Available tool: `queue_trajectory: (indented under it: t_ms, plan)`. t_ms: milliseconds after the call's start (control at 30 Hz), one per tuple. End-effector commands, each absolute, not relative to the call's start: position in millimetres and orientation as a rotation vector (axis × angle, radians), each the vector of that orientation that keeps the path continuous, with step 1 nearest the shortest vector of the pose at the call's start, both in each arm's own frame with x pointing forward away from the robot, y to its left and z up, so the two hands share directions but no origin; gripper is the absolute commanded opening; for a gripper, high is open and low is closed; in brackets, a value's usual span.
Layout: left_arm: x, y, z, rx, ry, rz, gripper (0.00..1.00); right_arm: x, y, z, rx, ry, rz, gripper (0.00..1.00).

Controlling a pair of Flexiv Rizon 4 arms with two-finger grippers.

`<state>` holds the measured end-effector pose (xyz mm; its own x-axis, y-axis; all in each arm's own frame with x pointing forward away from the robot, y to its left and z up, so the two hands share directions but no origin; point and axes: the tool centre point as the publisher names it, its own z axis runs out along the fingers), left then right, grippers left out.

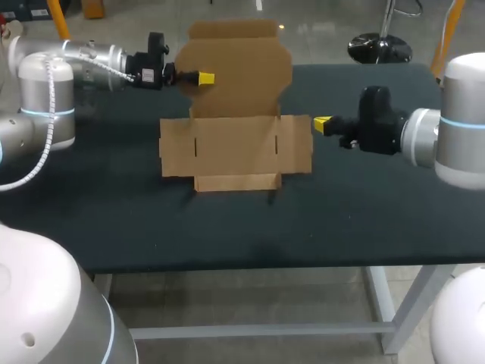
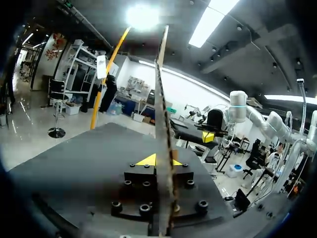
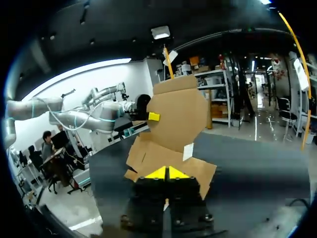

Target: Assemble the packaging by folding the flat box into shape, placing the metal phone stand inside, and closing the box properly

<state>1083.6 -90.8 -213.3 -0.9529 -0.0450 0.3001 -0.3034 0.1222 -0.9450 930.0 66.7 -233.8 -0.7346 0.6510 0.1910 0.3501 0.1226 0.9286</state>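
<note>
Left gripper (image 1: 203,78) clamps the raised lid of the box (image 1: 235,148); right gripper (image 1: 322,123), tips together, sits beside its right flap. Pulling further would likely tear the lid's crease

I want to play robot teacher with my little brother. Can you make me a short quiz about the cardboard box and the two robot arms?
1. Fill the gap: the right gripper, next to the side flap of the cardboard box, has tips coloured ____.
2. What pinches the raised lid? A) the left gripper B) the right gripper C) a person's hand
3. True or false: the cardboard box is already folded up and closed.

Key: 1 yellow. 2 A; in the left wrist view the card stands edge-on between its fingers. 3 false; the side flaps are still spread out and the box is held up above the table.
</note>
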Motion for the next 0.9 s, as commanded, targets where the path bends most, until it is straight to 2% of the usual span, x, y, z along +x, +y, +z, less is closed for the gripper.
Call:
queue_trajectory:
  t_ms: [33,900]
  plan:
    - [1064.1,-92.3,-198.6,0.370,-2.231,1.947,0.00,898.2,51.4,-232.6,0.954,2.079,1.683,0.00]
    - [1006.0,-109.0,-147.7,0.341,-2.317,1.999,0.00,849.5,48.8,-253.9,0.832,2.065,1.586,0.00]
